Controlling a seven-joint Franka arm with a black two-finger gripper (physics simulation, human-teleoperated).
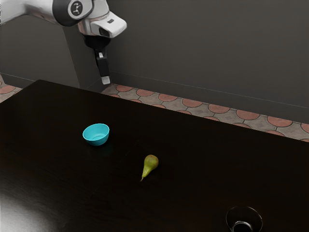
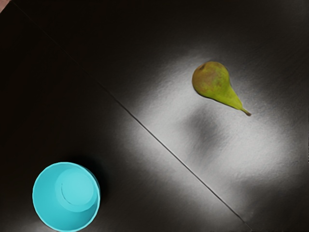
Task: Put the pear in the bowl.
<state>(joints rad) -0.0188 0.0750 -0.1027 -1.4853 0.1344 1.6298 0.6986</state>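
The bench (image 1: 58,159) looks like dark stained wood, its satin finish throwing back a soft, blurry sheen with a fine, faintly rough grain in the lit patch. The bowl (image 1: 96,137) looks like smooth plastic, with a low gloss inside. The pear (image 2: 213,82) has natural, mottled skin, nearly matt. The cup (image 1: 244,220) is clear and glossy, like glass. The arm's (image 1: 108,24) pale shell seems smooth, hard plastic; the wall (image 1: 193,48) is flat and matt.
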